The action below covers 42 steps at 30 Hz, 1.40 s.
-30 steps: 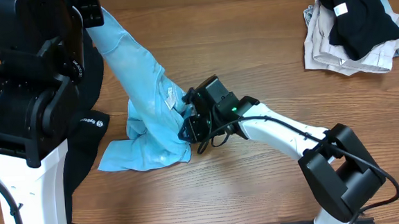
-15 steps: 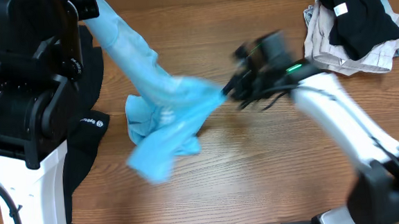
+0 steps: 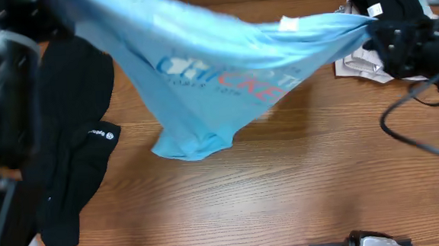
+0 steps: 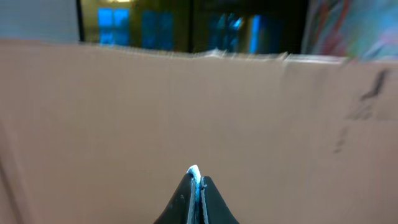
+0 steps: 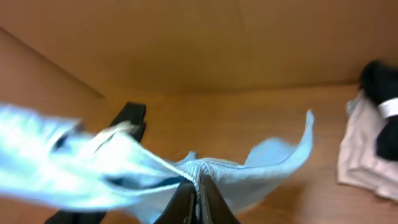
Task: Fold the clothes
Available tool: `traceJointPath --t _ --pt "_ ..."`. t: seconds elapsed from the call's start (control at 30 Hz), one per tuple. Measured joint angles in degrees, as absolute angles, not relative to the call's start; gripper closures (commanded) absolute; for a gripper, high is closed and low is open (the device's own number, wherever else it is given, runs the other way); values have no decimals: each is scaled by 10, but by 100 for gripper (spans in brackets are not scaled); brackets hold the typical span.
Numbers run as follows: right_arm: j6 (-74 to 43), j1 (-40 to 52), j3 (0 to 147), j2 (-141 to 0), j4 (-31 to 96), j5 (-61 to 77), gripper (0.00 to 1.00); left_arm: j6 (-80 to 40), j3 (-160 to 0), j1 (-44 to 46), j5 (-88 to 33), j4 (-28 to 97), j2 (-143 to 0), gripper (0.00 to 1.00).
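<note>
Two grippers held the light blue short-sleeved fabric T-shirt (image 3: 223, 62) stretched in the air above the brown wooden table (image 3: 284, 188). The left gripper (image 4: 196, 182) was pinched tight on a sliver of its cloth, and the right gripper (image 5: 198, 186) was clamped on a bunched edge. A long black garment (image 3: 69, 163) with a small white logo (image 3: 102, 134) lay at the table's left. A heap of black and pale clothes (image 3: 396, 9) sat at the far right.
</note>
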<state>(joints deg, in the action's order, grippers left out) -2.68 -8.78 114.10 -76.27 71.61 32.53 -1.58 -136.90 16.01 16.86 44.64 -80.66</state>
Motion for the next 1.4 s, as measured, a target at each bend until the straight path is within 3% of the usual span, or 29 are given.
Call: traceJointPath --t 0.33,0.57,0.77,0.97,1.4 --pt "-19 -204 1209 -722 720 300 96 -88 -1376 160 48 297 -815 96" --pt "-18 -336 1236 -704 716 292 96 -204 -1377 160 -83 162 -914 96" --pt "-17 -398 1237 -708 710 291 96 -316 -1374 160 -184 80 -1022 96" --pt "-17 -401 1237 -708 706 295 96 -342 -1367 153 -244 161 -1051 96" --pt "32 -384 1237 -708 819 438 96 -217 -1369 21 -266 475 -1015 96"
